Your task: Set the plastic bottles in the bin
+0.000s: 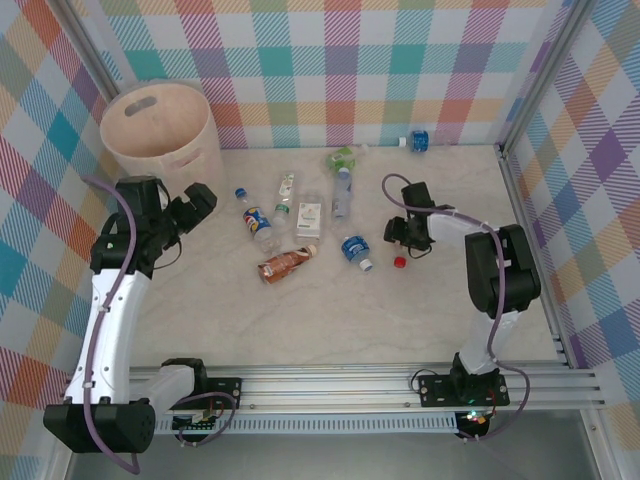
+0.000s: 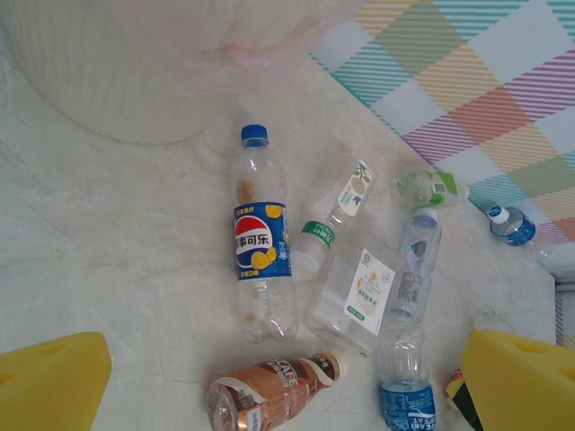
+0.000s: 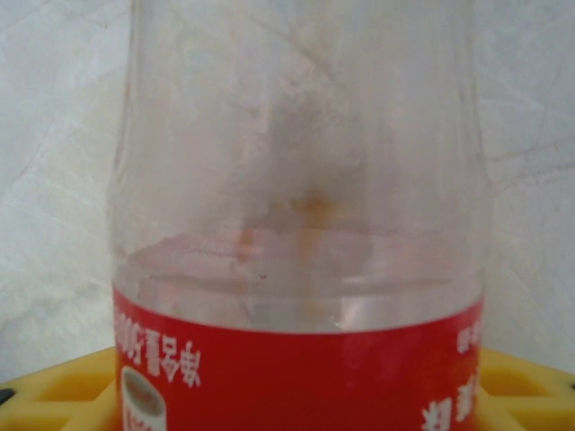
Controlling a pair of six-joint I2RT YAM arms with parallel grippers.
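Red-labelled bottle (image 3: 296,224) lay between the yellow pads (image 3: 54,395) of the right gripper (image 1: 405,240).
Whether they clamped it could not be told; the left gripper (image 1: 200,200) gaped empty, bin (image 1: 160,130) just beyond it.

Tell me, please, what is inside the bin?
Inside the bin I see only its bare beige inner wall and one handle hole. Nothing lies in the part that shows. The near wall covers the lowest part, so anything lying at the bottom stays hidden.
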